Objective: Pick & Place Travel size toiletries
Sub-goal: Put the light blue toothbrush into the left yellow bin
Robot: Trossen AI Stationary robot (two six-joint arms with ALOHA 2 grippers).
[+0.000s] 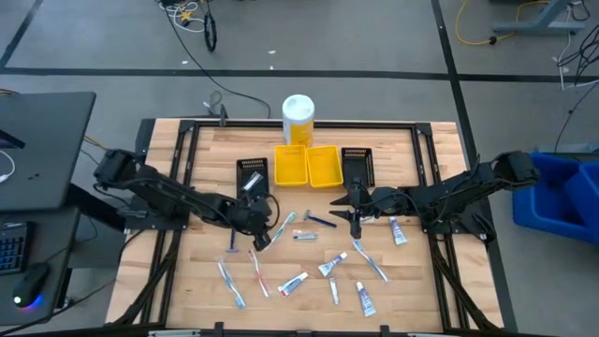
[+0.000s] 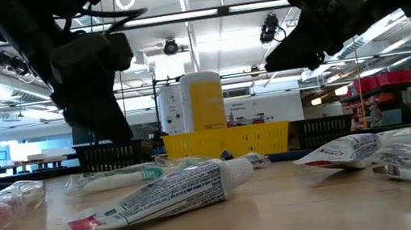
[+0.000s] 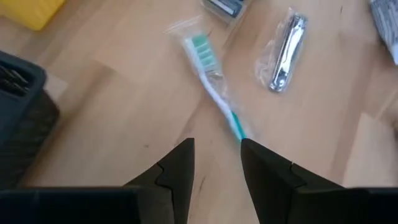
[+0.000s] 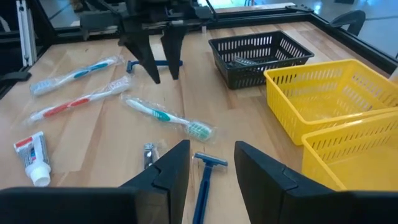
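Travel size toiletries lie scattered on the wooden table (image 1: pixel 197 281). A wrapped teal-and-white toothbrush (image 3: pixel 208 81) lies flat just ahead of my left gripper (image 3: pixel 217 155), which stands open low over the wood, the handle end close by one fingertip; I cannot tell any touch. A bagged silvery nail clipper (image 3: pixel 283 56) lies beyond it. My right gripper (image 4: pixel 211 155) hovers open above a blue razor (image 4: pixel 204 183). Blue (image 4: pixel 74 74) and red (image 4: pixel 81 99) toothbrushes and white toothpaste tubes (image 2: pixel 160 195) lie toward the near edge.
Two yellow bins (image 1: pixel 307 166) stand side by side at the far middle, flanked by a black bin on the left (image 1: pixel 251 173) and one on the right (image 1: pixel 357 167). A tall white-and-yellow container (image 1: pixel 298 120) stands behind them. Bare wood shows at the table's left.
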